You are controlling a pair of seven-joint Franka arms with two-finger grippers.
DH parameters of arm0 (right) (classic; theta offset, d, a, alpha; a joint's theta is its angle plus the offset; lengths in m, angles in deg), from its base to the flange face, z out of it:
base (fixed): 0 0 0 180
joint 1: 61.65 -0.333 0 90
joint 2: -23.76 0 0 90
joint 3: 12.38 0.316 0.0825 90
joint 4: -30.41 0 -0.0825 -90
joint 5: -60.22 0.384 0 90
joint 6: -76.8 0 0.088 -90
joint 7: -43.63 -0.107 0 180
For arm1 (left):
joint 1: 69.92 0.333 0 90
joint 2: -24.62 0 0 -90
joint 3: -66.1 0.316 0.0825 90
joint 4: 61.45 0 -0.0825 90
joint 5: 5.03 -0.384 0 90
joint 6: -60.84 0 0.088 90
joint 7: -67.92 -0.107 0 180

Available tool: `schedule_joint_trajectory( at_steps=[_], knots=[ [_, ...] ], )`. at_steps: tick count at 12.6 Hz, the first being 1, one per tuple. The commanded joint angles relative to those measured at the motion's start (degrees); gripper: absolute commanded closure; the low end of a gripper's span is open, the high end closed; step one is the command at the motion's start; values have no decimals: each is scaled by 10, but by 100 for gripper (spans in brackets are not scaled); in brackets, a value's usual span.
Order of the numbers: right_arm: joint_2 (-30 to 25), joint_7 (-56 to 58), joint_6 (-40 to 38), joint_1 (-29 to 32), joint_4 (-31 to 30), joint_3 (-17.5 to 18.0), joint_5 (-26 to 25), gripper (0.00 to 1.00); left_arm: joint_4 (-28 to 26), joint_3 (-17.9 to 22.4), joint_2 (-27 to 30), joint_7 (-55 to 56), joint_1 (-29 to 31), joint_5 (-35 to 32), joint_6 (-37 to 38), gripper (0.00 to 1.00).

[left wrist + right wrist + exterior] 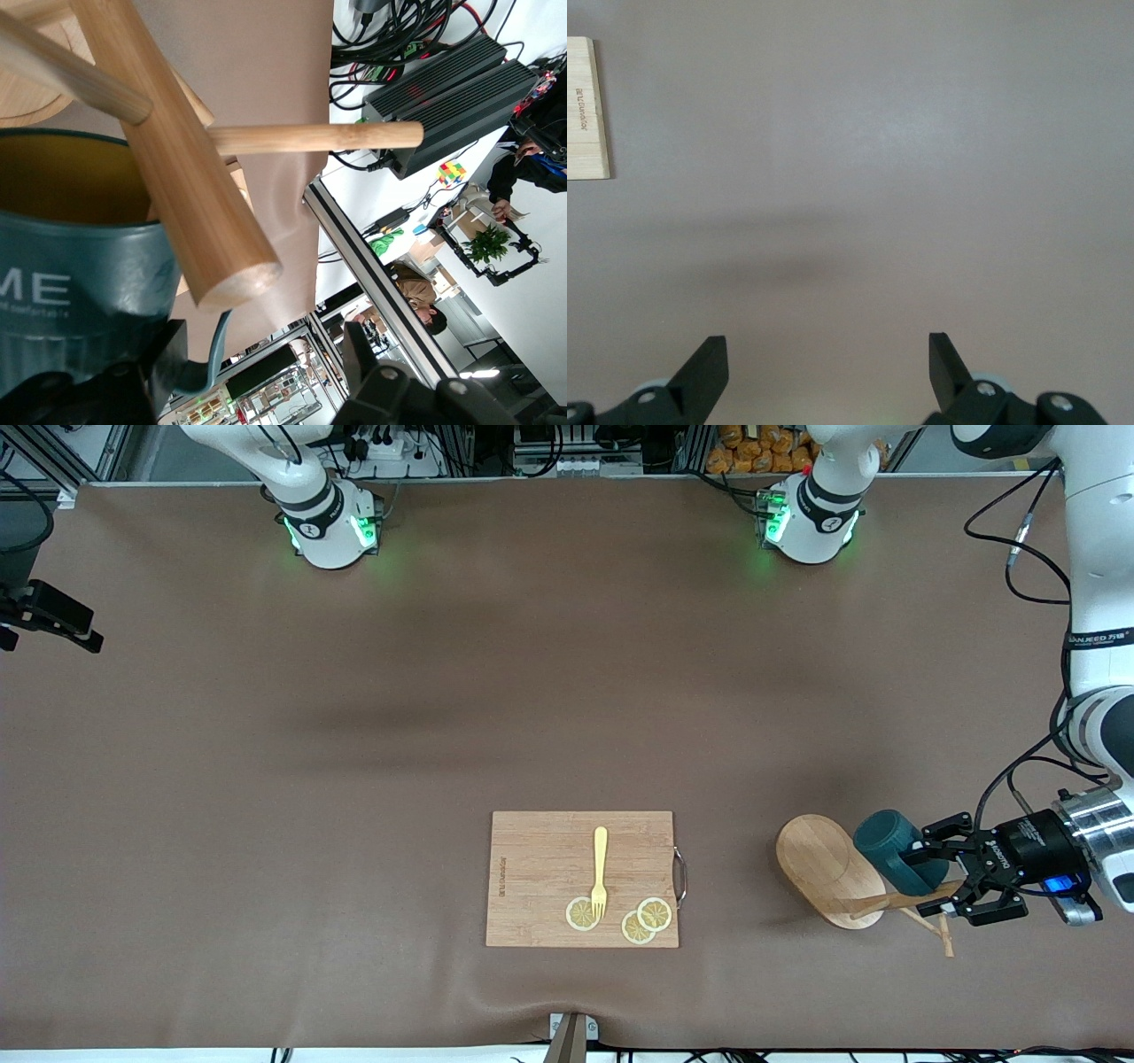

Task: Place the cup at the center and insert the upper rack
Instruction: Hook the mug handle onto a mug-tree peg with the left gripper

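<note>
White rounded arms with black joint bands and green-lit bases; black cables loop at the left arm's nine o'clock edge.

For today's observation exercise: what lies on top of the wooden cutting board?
On the cutting board lie a yellow fork and three lemon slices. The fork's prongs rest on one slice, covering part of it. What lies under the board cannot be seen.

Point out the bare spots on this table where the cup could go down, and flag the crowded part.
Bare cover runs from the arm bases to the cutting board, and from the board toward the right arm's end, where the right gripper waits open. Crowded: the left arm's end, where the left gripper sits at the cup on the mug tree.
</note>
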Motion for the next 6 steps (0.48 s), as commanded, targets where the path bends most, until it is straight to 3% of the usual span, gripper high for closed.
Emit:
schedule_joint_trajectory(
  at_steps=[1,6],
  knots=[
    [4,-5,-8,-3,12,-2,-5,0,12,-1,-5,-15,1,8,-1,21],
    [4,-5,-8,-3,12,-2,-5,0,20,-1,-6,-36,0,8,-16,21]
  ],
)
